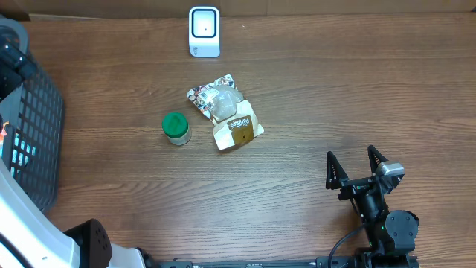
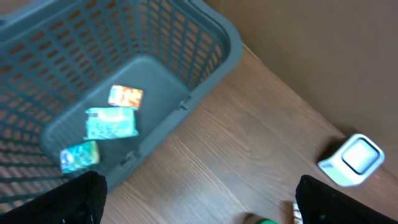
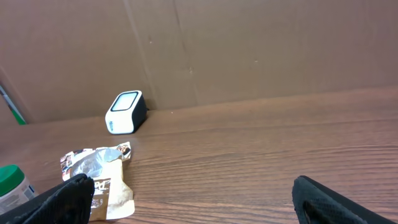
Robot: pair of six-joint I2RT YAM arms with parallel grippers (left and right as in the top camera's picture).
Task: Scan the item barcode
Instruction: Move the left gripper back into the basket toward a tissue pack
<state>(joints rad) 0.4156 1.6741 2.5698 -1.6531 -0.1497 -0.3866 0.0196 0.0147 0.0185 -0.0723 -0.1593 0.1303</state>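
The white barcode scanner [image 1: 204, 31] stands at the table's far edge, also seen as the scanner [image 3: 126, 112] and the scanner [image 2: 351, 158]. Mid-table lie a silver pouch [image 1: 216, 97] and a tan pouch [image 1: 238, 128], overlapping, with a green-lidded jar [image 1: 176, 128] to their left. My right gripper [image 1: 351, 155] is open near the front right, well clear of the pouches [image 3: 99, 171]; nothing lies between its fingers. My left gripper [image 2: 202, 193] is open and empty, high at the left edge, by the basket.
A grey mesh basket [image 1: 37, 134] sits at the left edge; inside the basket [image 2: 205, 37] lie an orange packet [image 2: 124, 96], a teal packet [image 2: 111, 122] and a blue-green packet [image 2: 79, 155]. A cardboard wall [image 3: 249, 43] backs the table.
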